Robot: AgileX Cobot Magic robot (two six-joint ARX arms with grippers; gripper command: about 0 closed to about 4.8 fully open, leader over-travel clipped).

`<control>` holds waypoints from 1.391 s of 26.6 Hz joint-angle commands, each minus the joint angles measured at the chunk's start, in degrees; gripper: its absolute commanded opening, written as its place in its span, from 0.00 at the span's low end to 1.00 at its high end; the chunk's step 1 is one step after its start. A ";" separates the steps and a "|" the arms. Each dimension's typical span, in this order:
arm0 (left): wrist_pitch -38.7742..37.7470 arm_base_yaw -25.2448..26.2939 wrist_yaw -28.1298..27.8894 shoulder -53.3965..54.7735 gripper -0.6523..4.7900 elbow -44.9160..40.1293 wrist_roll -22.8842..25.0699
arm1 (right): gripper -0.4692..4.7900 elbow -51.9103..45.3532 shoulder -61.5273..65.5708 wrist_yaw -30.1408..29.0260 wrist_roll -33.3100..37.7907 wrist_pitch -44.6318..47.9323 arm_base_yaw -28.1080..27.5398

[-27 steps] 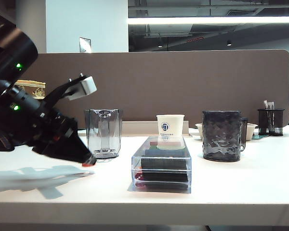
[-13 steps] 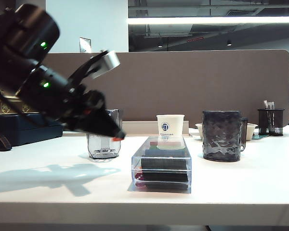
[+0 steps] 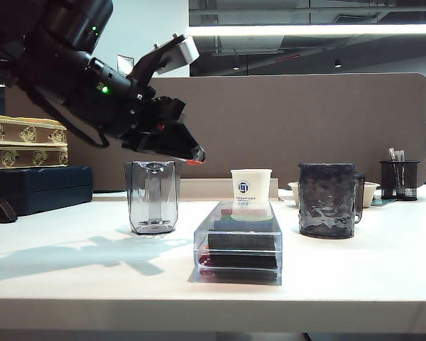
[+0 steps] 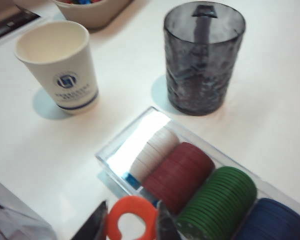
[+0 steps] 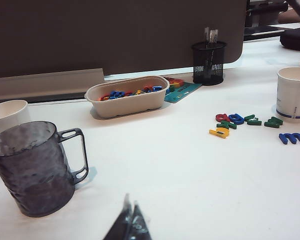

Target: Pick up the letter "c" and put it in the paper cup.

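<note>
Pick-up appears done: left gripper (image 4: 131,227) is clamped on the letter "c" (image 4: 131,223), one finger on each side of the ring, and carries it in the air. Still to do, as I judge it: travel over the paper cup (image 4: 60,66), lower, let go.

Exterior view: left gripper (image 3: 192,155) hangs above table height, just past the rim of the clear glass (image 3: 153,197), with a red speck, the letter "c" (image 3: 192,163), at its tip. The paper cup (image 3: 250,189) stands at about 4 o'clock from that tip, behind the clear box (image 3: 238,244) of chips, upright and apart from the letter.

Left wrist view: the cup sits at about 11 o'clock from the held letter, mouth open, nothing visible inside. The dark mug (image 4: 204,56) stands at about 1 o'clock.

The letter: small flat orange-red ring with one gap, smooth plastic, far smaller than the cup mouth. Gap faces toward 7 o'clock in the wrist picture.

Right gripper (image 5: 129,226): only the fingertips show at the picture edge, drawn together, nothing between them. It stays still above the table, away from the work
</note>
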 commanded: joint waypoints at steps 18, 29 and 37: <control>0.48 0.00 -2.73 4.66 0.28 12.37 5.64 | 0.09 -0.42 0.02 -0.09 0.07 0.70 -0.02; -0.15 0.00 -2.73 14.75 0.28 24.52 5.66 | 0.09 -0.42 0.02 -0.07 0.07 0.70 -0.02; -0.70 0.00 -2.75 20.52 0.28 31.78 5.66 | 0.09 -0.42 0.02 -0.07 0.07 0.72 -0.02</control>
